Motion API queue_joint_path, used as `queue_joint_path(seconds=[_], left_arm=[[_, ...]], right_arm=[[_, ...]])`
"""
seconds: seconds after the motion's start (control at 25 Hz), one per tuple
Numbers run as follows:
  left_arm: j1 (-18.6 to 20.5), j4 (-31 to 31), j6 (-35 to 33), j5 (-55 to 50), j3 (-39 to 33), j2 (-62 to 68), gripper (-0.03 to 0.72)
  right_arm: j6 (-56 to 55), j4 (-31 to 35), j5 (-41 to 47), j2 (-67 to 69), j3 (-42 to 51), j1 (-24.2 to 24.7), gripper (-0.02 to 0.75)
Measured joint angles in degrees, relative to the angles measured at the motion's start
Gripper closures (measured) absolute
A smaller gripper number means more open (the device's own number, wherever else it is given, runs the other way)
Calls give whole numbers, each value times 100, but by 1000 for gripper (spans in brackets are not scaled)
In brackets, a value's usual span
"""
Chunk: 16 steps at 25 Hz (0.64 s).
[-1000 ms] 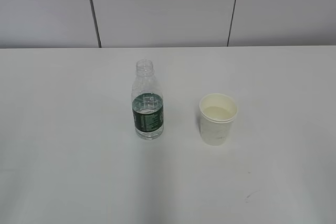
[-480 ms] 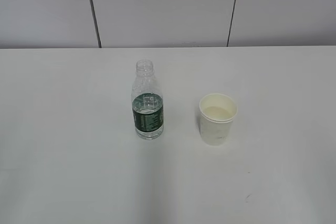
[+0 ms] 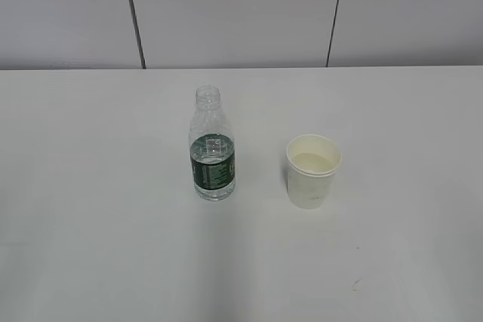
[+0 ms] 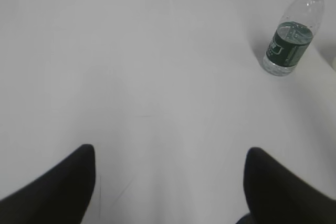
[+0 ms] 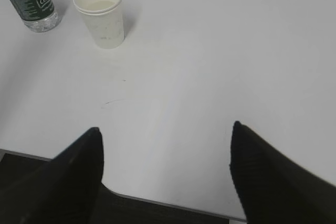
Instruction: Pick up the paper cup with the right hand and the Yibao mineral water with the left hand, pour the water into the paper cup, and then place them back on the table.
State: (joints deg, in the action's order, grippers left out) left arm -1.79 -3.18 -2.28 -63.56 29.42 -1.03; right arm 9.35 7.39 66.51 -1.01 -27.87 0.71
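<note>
Capless, green-labelled Yibao mineral water (image 3: 213, 154) stands beside the cream paper cup (image 3: 312, 170); both hands' fingers (image 4: 58, 187) (image 5: 273, 177) spread apart, empty.

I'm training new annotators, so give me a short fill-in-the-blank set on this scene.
1. The Yibao mineral water has no ____ on its neck.
2. In the exterior view the paper cup stands to the bottle's ____.
3. Both stand ____ on the table.
4. The left pincer is ____.

Missing words: cap; right; upright; open

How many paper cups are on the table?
1. The cup stands upright just right of the bottle, apart from it. Nothing in view could hide another.
</note>
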Motion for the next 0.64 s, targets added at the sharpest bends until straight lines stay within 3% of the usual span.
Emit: queue_joint_path(seconds=[0.64], left_arm=[[0,0,0,0,0,0,156]], right_arm=[[0,0,0,0,0,0,152]])
